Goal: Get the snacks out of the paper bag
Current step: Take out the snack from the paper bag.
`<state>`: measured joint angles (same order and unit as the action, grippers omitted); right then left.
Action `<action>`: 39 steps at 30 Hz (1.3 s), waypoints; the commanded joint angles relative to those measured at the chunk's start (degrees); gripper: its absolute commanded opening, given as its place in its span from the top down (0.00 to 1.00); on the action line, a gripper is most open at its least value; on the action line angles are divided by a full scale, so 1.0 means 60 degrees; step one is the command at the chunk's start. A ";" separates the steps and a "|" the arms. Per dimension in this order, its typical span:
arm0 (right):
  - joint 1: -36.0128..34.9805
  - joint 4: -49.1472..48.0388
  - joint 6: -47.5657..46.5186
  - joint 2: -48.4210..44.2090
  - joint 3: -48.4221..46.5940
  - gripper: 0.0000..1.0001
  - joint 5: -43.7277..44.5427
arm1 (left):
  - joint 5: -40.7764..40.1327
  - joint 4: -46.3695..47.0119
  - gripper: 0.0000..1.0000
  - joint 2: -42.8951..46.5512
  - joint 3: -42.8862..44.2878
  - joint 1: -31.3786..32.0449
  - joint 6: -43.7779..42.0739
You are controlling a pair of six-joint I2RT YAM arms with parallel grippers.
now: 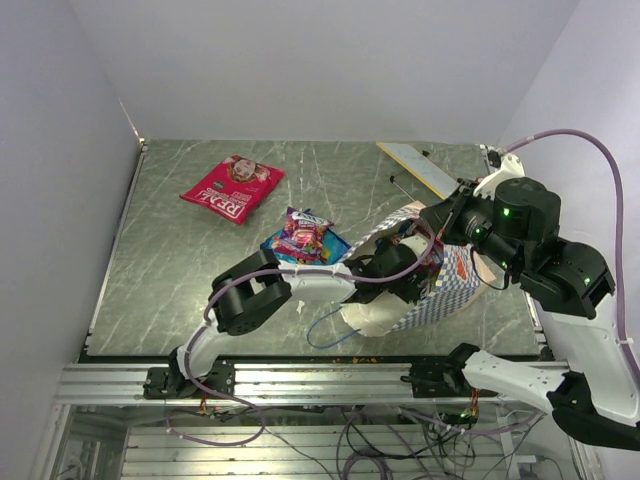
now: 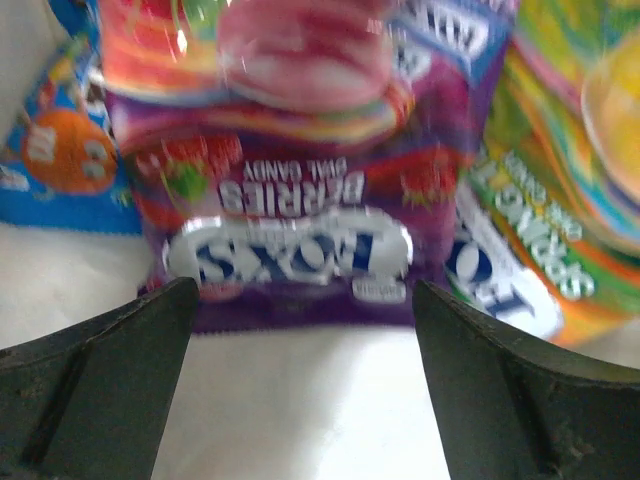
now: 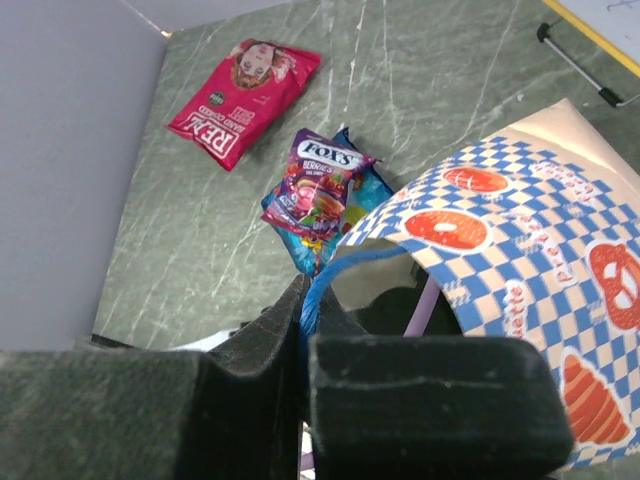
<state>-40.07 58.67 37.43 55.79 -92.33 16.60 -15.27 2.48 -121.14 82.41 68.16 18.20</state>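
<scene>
Left gripper's fingertips cannot be seen from overhead, since they are buried in the mouth of the paper bag (image 1: 445, 295); only its own wrist camera shows them. That picture is blurred and cropped close, so every packet in it runs off the frame. Its two dark fingers (image 2: 110, 380) stand wide apart and touch nothing. Between them, just beyond the tips, a purple Fox's berries packet (image 2: 290, 200) lies on the bag's cream inside. A blue packet with an orange figure (image 2: 60, 160) peeks out on its left. A yellow-green packet (image 2: 570, 180) lies on its right, partly tucked beneath it.

Right gripper (image 3: 305, 325) is clamped on the bag's blue string handle (image 3: 350, 262), which curves up from the pinch and across the bag's opening. Its fingers fill the bottom of that view. The bag's interior there is dark, and what it holds cannot be made out.

Outside the bag, a red-pink packet (image 1: 232, 188) lies flat on the table (image 1: 160, 270), well apart from the bag. A second purple packet (image 1: 303, 237) rests on a blue packet (image 1: 272, 246), just beside the bag's mouth.

The left arm (image 1: 290, 285) is folded low at the elbow, with its forearm running rightward into the bag. The right arm (image 1: 545, 245) arches over the bag's right side, its wrist turned toward the opening. The bag lies on its side at the table's right.
</scene>
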 commanded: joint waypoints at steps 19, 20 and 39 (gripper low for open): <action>-0.0001 0.0166 -0.0960 0.0435 -0.0581 1.00 -0.0120 | 0.0012 0.0801 0.33 -0.2802 0.2540 -0.0681 0.0293; -0.0001 0.0198 -0.0964 0.0480 -0.0633 1.00 -0.0107 | 0.0047 0.0810 0.41 -0.2844 0.2508 -0.0681 0.0360; 0.0000 0.0445 -0.1497 0.0184 -0.0589 1.00 0.0616 | 0.0459 -0.0358 0.93 0.0077 0.1095 -0.0725 0.0761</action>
<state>-40.03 61.63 30.96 57.91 -94.41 17.67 -15.14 5.43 -128.18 90.85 64.14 21.28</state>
